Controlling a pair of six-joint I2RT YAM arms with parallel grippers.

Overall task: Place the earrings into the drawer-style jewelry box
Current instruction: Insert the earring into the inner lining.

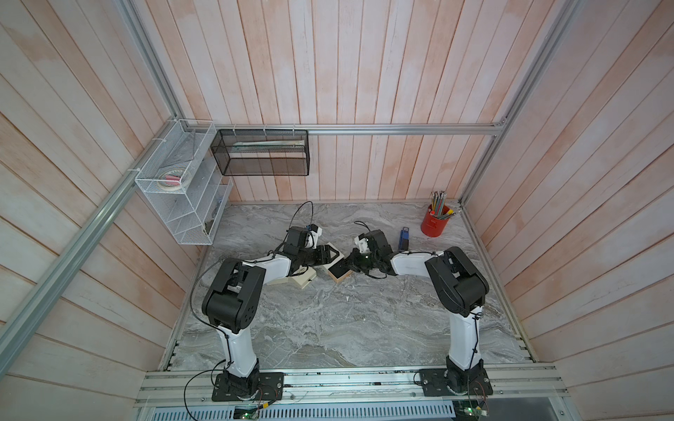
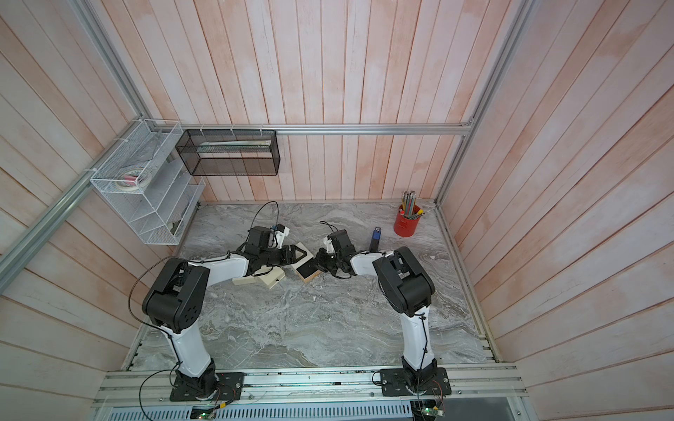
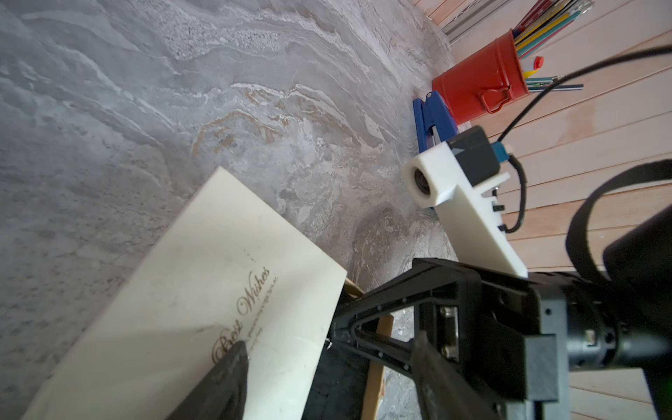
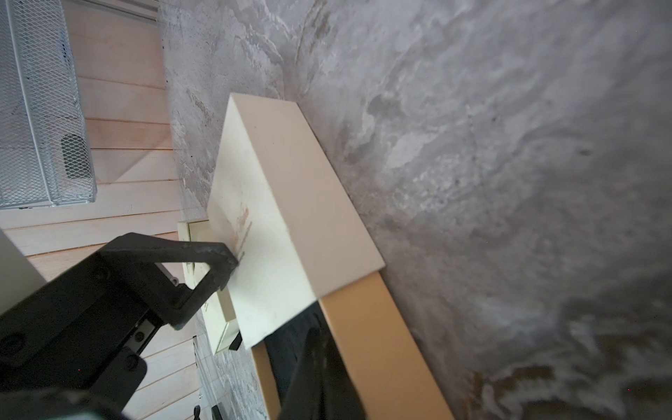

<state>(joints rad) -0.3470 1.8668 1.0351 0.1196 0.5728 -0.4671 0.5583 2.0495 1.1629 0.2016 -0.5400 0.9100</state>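
The marble table (image 1: 328, 328) filled the lower half of both top views. The two arms bent in from the bottom corners to meet just above its middle, where the jewelry box sat between them. Its cream sleeve (image 4: 291, 203) lay toward the upper left of that meeting point. The tan drawer (image 4: 363, 345), partly out with its black lining bared, lay toward the lower right. So the box's long axis ran on that slant, and the drawer pointed down-frame toward the arms' bases. The left gripper (image 1: 337, 256) stood with jaws parted and one finger (image 4: 203, 262) pressed on the sleeve's lettered face, bracing it rather than clamping it, as far as I could judge. The right gripper (image 1: 348, 263) was the nearer to the open tray: its jaws were closed tight, and in the right wrist view its tips hung right over the black lining. The earrings could not be made out (too small in every view), so I cannot tell whether one was pinched in those closed jaws. If one was, the coming move probably needed only a release straight down. Pushing the drawer home would then run back along the slant toward the sleeve.
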